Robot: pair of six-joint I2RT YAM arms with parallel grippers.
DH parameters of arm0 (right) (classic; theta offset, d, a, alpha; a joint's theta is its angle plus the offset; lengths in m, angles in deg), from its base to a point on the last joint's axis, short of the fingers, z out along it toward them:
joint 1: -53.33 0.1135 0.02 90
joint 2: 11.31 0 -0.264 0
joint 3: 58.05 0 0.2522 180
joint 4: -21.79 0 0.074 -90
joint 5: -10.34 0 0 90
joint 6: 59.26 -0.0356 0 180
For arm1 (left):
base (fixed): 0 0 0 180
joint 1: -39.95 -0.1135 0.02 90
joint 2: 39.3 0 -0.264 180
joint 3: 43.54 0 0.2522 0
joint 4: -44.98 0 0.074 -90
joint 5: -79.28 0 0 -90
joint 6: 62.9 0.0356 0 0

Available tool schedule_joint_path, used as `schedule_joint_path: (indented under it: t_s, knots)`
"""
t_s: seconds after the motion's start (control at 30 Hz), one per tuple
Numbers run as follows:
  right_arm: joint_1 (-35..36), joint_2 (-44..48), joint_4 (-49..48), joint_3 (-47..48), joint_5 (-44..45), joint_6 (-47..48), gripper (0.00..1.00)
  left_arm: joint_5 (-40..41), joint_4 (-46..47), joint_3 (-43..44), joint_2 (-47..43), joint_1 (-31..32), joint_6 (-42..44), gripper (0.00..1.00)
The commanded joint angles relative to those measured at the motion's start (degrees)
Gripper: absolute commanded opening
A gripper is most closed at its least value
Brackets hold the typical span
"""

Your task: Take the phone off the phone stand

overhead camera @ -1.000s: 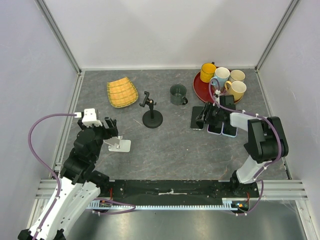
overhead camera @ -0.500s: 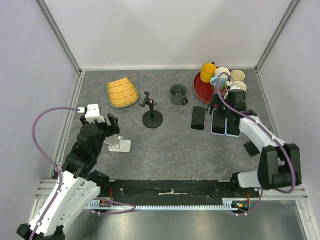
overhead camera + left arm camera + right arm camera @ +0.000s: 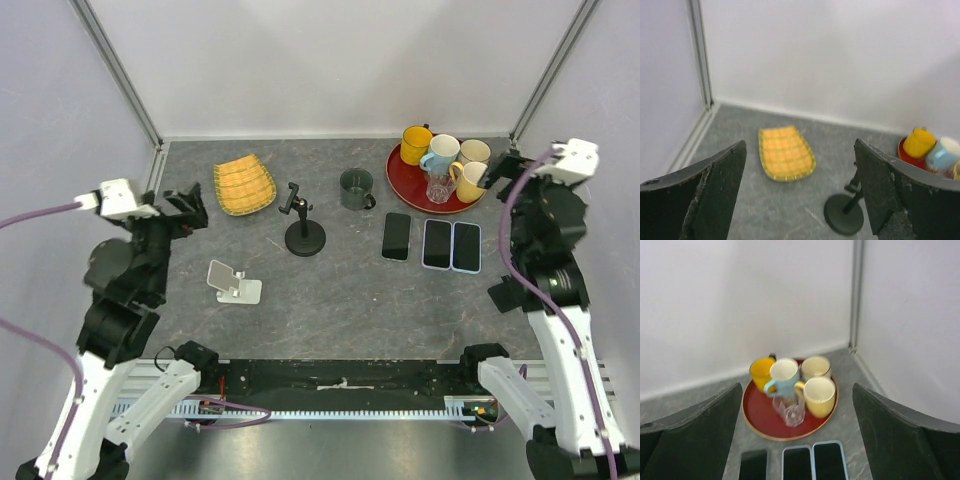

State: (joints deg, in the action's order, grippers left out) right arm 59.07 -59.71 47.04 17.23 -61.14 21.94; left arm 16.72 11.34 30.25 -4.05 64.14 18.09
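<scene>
Three phones lie flat side by side on the table: a black one (image 3: 397, 236), a white-edged one (image 3: 437, 243) and a blue-edged one (image 3: 465, 246). They also show at the bottom of the right wrist view, the black one (image 3: 754, 466), the white-edged one (image 3: 797, 464) and the blue-edged one (image 3: 830, 461). A white phone stand (image 3: 233, 283) stands empty at the left. A black clamp stand (image 3: 304, 228) is empty too and shows in the left wrist view (image 3: 844, 214). My left gripper (image 3: 186, 208) (image 3: 800, 165) is open, empty and raised. My right gripper (image 3: 503, 170) (image 3: 797, 400) is open, empty and high to the right of the tray.
A red tray (image 3: 404, 180) (image 3: 756, 415) holds several mugs and a glass at the back right. A dark green mug (image 3: 355, 189) stands behind the black stand. A yellow woven mat (image 3: 244, 185) (image 3: 786, 152) lies at the back left. Walls enclose the table.
Both arms have pulled back and risen. My right gripper left the phones and moved to the far right. My left gripper moved up and away from the white stand.
</scene>
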Motion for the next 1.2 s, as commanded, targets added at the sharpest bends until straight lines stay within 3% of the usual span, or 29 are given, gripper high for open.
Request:
schedule_joint_path:
  t_s: [0.0,0.3,0.83,1.17]
  knots:
    - [1.03,6.63,-2.34,1.77,8.89,8.43,0.98,2.97,7.29,4.74,-3.77,-0.28,7.42,0.97]
    - [3.93,14.91,-6.12,-0.25,13.12,15.65,0.98,-1.34,12.58,5.54,-7.91,-0.28,8.66,1.0]
    - [5.25,15.71,-8.85,-4.21,11.53,15.48,0.98,-4.15,11.18,7.29,-6.33,-0.28,7.43,1.0]
    - [7.35,14.57,-10.17,-4.65,11.27,16.18,0.98,-1.69,9.68,6.16,-5.71,-0.28,5.33,1.0]
